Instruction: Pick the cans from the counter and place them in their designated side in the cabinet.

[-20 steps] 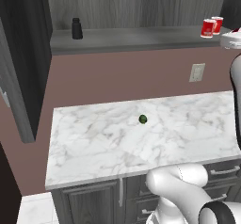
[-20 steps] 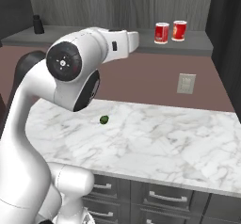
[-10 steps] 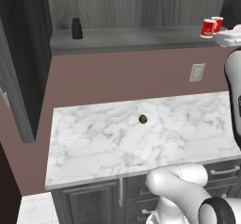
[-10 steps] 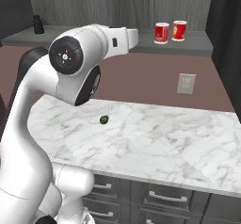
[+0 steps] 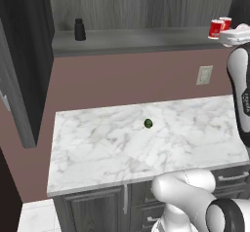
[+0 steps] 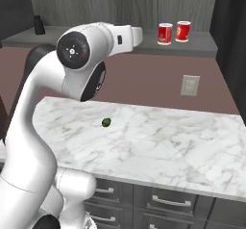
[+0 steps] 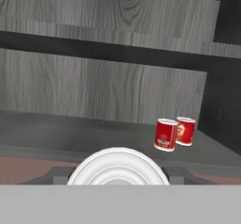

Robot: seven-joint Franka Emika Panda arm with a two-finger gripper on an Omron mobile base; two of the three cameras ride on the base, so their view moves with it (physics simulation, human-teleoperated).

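Both base views look forward and down from behind the arm onto the white grey-veined marble counter (image 5: 112, 148), the left one from its left, the right one from its right. They share the tiny green ball (image 6: 106, 122) at centre and two red cans (image 6: 173, 32) at upper right. The hand view faces the dark grey wood-grain cabinet (image 7: 94, 86) closely, cans at right.

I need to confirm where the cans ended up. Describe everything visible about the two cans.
The two cans are small upright cylinders with silvery tops, standing side by side, almost touching, on the long grey shelf of the cabinet, towards its right end. Both are red with white markings. Both look like metal, undented. Nothing but the shelf touches them, and they stand apart from the black bottle at the far left.
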